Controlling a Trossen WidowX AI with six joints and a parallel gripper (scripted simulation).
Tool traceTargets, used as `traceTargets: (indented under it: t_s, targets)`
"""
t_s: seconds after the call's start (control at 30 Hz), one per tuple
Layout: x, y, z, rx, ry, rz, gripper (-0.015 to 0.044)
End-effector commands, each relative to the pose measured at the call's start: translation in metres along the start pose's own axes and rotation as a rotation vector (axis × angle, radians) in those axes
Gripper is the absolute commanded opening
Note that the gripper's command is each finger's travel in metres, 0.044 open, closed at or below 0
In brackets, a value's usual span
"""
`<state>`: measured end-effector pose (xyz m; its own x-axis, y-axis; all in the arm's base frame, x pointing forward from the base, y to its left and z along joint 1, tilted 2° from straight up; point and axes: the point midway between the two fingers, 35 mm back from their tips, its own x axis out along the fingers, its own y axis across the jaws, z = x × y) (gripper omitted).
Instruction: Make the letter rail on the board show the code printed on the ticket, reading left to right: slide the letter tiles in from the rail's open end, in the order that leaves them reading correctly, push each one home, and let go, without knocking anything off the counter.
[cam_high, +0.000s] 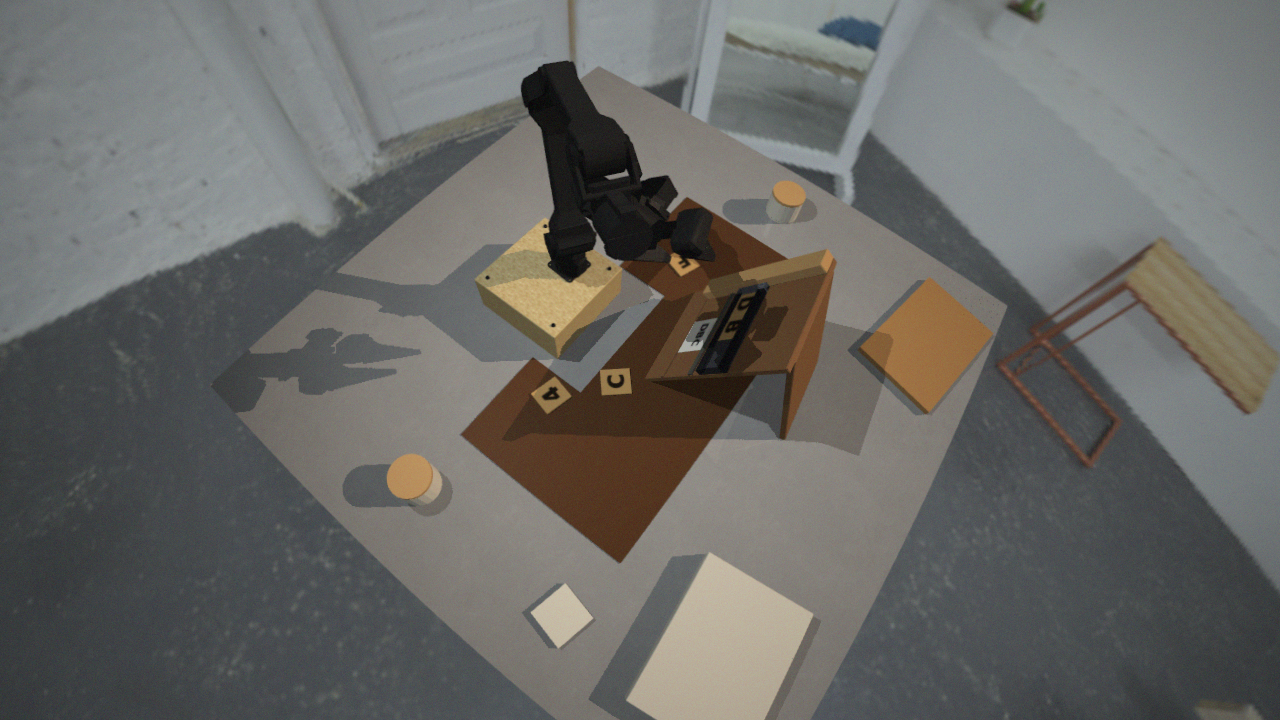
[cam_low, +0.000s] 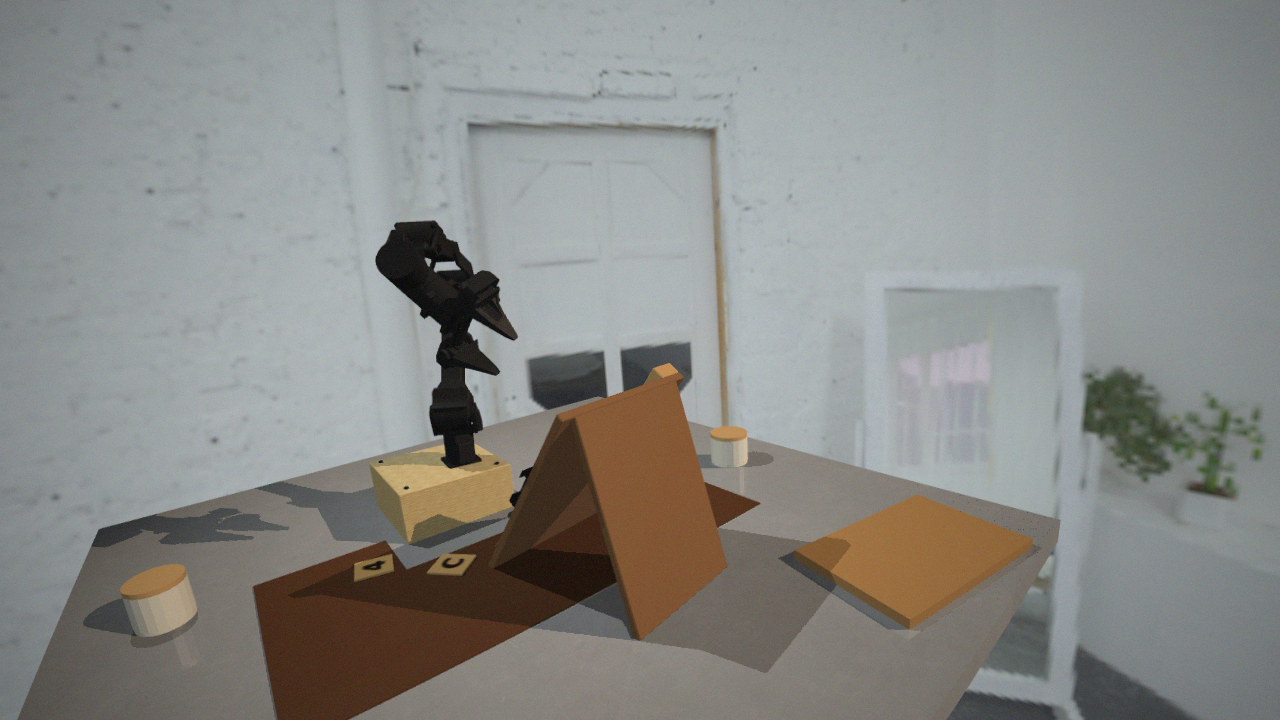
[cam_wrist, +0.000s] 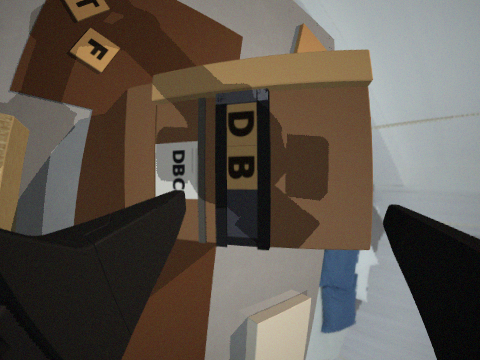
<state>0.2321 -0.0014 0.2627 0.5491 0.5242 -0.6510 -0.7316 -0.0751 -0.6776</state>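
Note:
The ticket on the sloping board reads DBC. In the dark rail, the D tile sits at the closed end. The B tile sits against it, and the rest of the rail to the open end is bare. The C tile and A tile lie on the brown mat. The F tile and T tile lie beyond. My gripper is open and empty, raised off the board.
The wooden base block stands beside the mat. Two lidded jars stand on opposite sides. An orange slab, a large cream block and a small cream block lie around the board.

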Motion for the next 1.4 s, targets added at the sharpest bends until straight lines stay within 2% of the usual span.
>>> traceTargets:
  t_s: [0.0,0.03,0.1,0.17,0.4,0.6,0.7,1.0,1.37]
  targets:
    - [0.000,0.000,0.000,-0.006,-0.002,-0.002,0.0440]
    - [0.000,0.000,0.000,-0.006,-0.002,-0.002,0.0440]
    - [0.002,0.002,-0.004,0.061,0.005,0.008,0.0387]
    - [0.009,0.008,-0.014,0.248,0.028,0.035,0.0340]
    - [0.035,0.032,-0.053,0.959,0.160,0.097,0.0340]
    - [0.056,0.058,-0.082,1.557,0.320,0.085,0.0340]
    - [0.065,0.072,-0.095,1.822,0.409,0.055,0.0340]
    - [0.080,0.099,-0.119,2.320,0.594,-0.073,0.0340]
    - [0.094,0.134,-0.144,2.885,0.819,-0.372,0.0340]
